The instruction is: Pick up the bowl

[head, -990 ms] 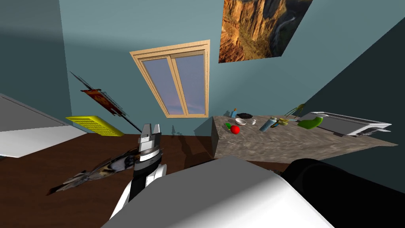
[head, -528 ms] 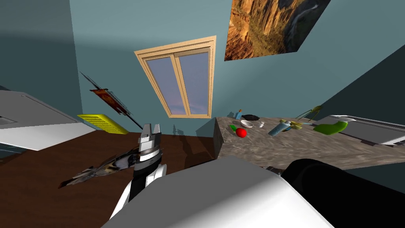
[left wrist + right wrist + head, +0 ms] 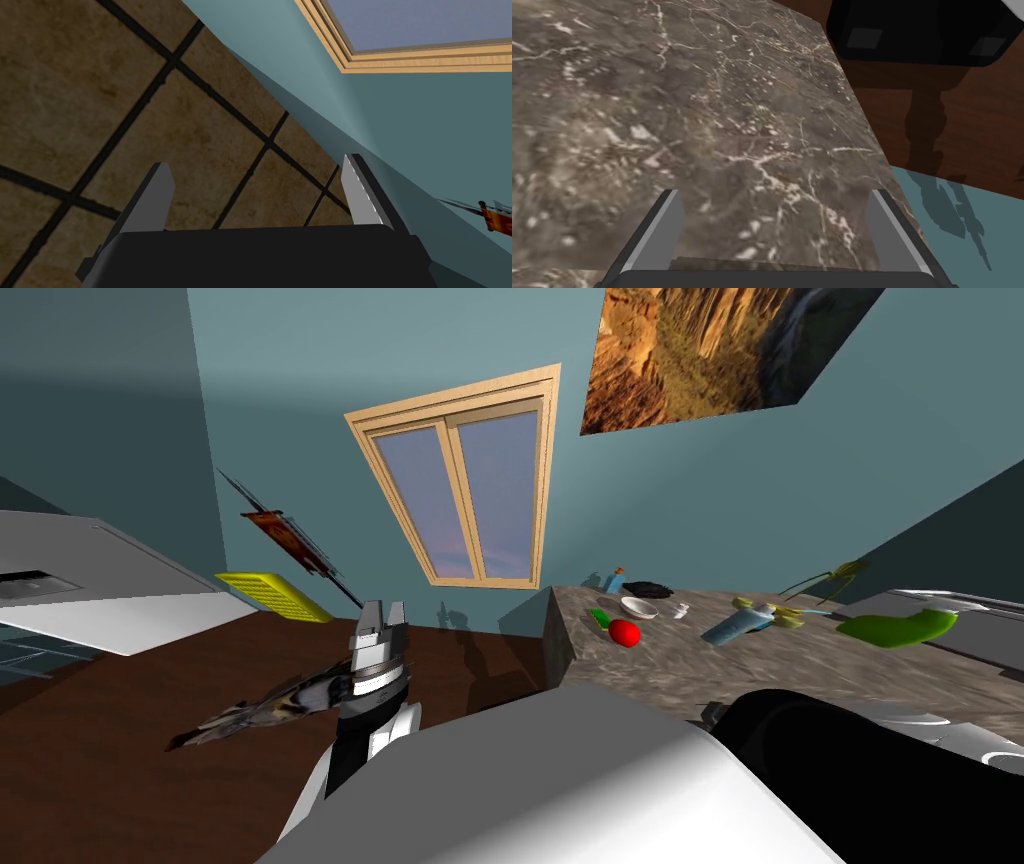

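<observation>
Head view: the bowl (image 3: 639,608) is small, white, round and shallow. It sits right of centre in the frame on the desk (image 3: 720,673), a slab of mottled grey-brown stone with pale veins. At the bowl's lower left lies a glossy red ball (image 3: 625,633), with a green bit (image 3: 600,617) against it that is too small to name. Above the bowl are a flat black lump (image 3: 648,588), hard to make out, and a small blue bottle (image 3: 612,580). To its right come a tiny white cup (image 3: 681,610), a pale blue bottle on its side (image 3: 735,626) and, far right, a bright green curved shape (image 3: 897,628). The desk is cut off by the right edge of the frame. Left of centre and low in the frame, the left pincer (image 3: 383,608) hangs over the dark brown wooden floor (image 3: 100,768), well apart from the bowl. Beside it on the floor lies a flat, streaked grey-brown shape (image 3: 260,718) that I cannot identify.

Left wrist view: the left pincer (image 3: 256,162) is released, its two thin blades standing wide apart with nothing between them.

Right wrist view: the right pincer (image 3: 774,192) is also released and grasps nothing. Between and beyond its blades spreads the veined stone of the desk (image 3: 662,100), blurred in places. Past the desk's straight edge lies the wooden floor (image 3: 962,125).
</observation>
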`<state>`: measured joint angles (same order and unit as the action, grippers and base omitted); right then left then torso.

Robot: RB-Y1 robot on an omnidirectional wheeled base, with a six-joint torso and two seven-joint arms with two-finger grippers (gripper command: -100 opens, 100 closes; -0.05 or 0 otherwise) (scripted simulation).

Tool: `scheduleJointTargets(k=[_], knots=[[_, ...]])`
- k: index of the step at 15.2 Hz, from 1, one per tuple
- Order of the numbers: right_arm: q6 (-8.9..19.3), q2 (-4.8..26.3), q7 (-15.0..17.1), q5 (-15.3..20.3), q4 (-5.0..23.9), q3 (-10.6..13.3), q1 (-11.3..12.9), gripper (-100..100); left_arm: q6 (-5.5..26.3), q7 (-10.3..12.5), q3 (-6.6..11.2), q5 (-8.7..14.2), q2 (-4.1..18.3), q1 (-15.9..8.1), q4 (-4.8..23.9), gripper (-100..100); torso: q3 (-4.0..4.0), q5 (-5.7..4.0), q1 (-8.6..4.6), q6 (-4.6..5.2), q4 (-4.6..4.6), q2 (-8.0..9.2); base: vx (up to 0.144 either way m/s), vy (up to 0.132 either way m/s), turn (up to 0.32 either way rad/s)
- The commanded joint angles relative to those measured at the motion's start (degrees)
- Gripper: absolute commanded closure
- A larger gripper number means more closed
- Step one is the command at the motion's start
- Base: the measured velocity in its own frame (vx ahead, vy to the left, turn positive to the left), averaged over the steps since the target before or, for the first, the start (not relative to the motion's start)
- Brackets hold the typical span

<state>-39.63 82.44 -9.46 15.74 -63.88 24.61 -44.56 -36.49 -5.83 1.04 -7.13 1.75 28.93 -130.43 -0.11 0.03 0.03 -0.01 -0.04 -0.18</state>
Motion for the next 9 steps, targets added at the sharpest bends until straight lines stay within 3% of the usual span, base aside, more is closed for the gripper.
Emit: scheduleJointTargets(k=[1, 2, 4, 5, 9], knots=[[-1.08, -0.03, 0.16, 0.66, 1.96, 0.75, 1.43, -100, 0.0, 0.0, 0.0, 0.0, 0.0, 0.0, 0.0, 0, 0.0, 0.0, 0.0, 0.0, 0.0, 0.0, 0.018, 0.002, -0.009], [-1.24, 2.96, -0.66, 1.25, 3.82, 1.56, 1.51, -100, 0.0, 0.0, 0.0, 0.0, 0.0, 0.0, 0.0, 0, 0.06, -0.02, -0.01, 0.01, 0.03, 0.11, 0.055, 0.008, 0.075], [-1.24, 3.24, -0.66, 1.25, 4.18, 1.56, 1.51, -100, 0.0, 0.0, 0.0, 0.0, 0.0, 0.0, 0.0, 0, 0.01, 0.01, 0.0, -0.04, 0.01, -0.01, 0.079, 0.002, 0.083], [-1.38, 5.8, -1.46, 1.78, 6.11, 2.34, 1.66, -100, 0.0, 0.0, 0.0, 0.0, 0.0, 0.0, 0.0, 0, 0.0, -0.01, -0.01, -0.01, 0.01, 0.0, 0.09, -0.024, 0.098], [-1.63, 10.58, -3.03, 2.68, 9.49, 3.83, 2.11, -100, 0.0, 0.0, 0.0, 0.0, 0.0, 0.01, 0.0, 0, -0.18, 0.0, -0.09, -0.06, -0.07, -0.33, 0.15, -0.024, 0.115]])
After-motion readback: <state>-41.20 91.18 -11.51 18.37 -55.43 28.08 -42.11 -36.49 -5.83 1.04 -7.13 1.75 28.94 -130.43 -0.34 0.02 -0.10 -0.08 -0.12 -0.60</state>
